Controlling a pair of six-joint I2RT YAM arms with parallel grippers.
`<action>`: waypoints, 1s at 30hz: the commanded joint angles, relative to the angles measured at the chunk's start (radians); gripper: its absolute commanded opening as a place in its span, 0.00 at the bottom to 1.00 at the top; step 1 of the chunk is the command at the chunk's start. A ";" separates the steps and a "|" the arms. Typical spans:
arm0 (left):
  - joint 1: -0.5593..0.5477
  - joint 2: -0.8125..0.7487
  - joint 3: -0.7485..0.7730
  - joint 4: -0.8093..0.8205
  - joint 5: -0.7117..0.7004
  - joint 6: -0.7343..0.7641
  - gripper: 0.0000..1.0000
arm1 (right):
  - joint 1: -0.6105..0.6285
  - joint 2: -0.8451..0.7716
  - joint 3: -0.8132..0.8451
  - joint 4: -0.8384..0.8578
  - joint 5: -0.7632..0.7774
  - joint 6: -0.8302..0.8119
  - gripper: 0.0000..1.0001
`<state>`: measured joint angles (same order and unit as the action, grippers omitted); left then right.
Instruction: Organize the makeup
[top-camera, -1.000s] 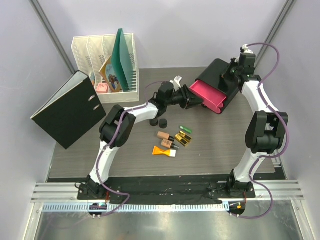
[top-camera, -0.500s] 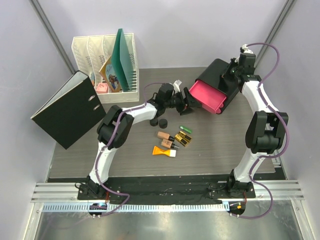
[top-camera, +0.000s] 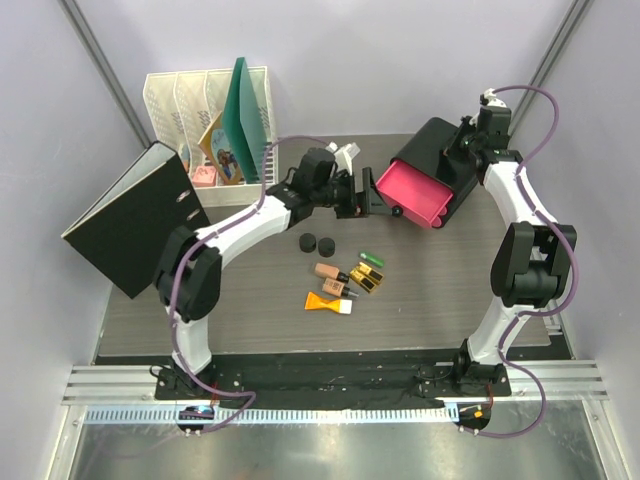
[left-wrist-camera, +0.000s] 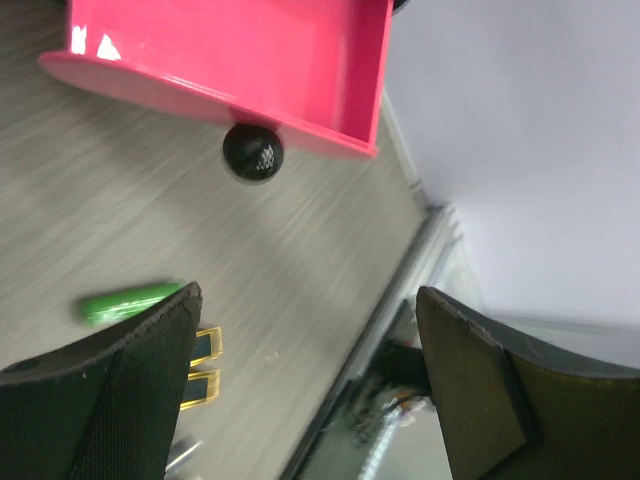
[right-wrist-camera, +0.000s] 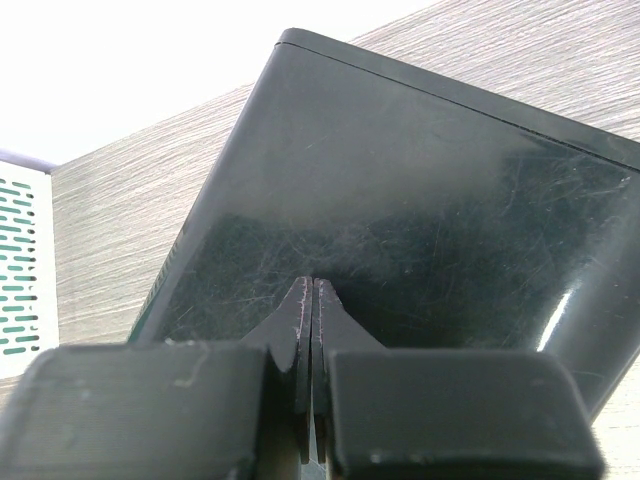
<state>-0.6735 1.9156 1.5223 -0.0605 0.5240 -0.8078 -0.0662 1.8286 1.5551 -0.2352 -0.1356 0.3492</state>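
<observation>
The makeup lies mid-table: two black round jars (top-camera: 316, 241), a peach black-capped bottle (top-camera: 329, 272), gold-and-black cases (top-camera: 366, 277), a small green tube (top-camera: 371, 258) and an orange white-capped tube (top-camera: 328, 302). My left gripper (top-camera: 365, 194) is open and empty, just left of the pulled-out pink drawer (top-camera: 411, 190). Its wrist view shows the drawer (left-wrist-camera: 220, 50), its black knob (left-wrist-camera: 252, 152), the green tube (left-wrist-camera: 130, 302) and the gold cases (left-wrist-camera: 205, 360) past the spread gripper (left-wrist-camera: 305, 390). The right gripper (right-wrist-camera: 312, 292) is shut, its tips against the black box (right-wrist-camera: 400, 200) (top-camera: 440, 150).
A white file organizer (top-camera: 205, 100) with a green folder (top-camera: 245, 115) stands at the back left. A black binder (top-camera: 135, 215) leans at the table's left edge. The organizer's perforated wall (right-wrist-camera: 20, 260) shows left of the box.
The left gripper has opened and backed leftward off the drawer knob, its elbow swinging left. The pink drawer stays pulled out. The right arm has not moved.
</observation>
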 joint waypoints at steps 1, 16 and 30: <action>0.003 -0.090 0.033 -0.326 -0.067 0.349 0.87 | 0.009 0.081 -0.056 -0.237 0.014 -0.033 0.01; -0.066 -0.164 -0.165 -0.705 -0.375 0.861 0.88 | 0.017 0.104 -0.063 -0.254 0.011 -0.038 0.01; -0.218 -0.248 -0.304 -0.654 -0.332 0.886 0.75 | 0.020 0.126 -0.055 -0.271 0.010 -0.046 0.01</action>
<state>-0.8600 1.6913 1.2182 -0.7456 0.1551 0.0612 -0.0540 1.8523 1.5665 -0.2108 -0.1452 0.3458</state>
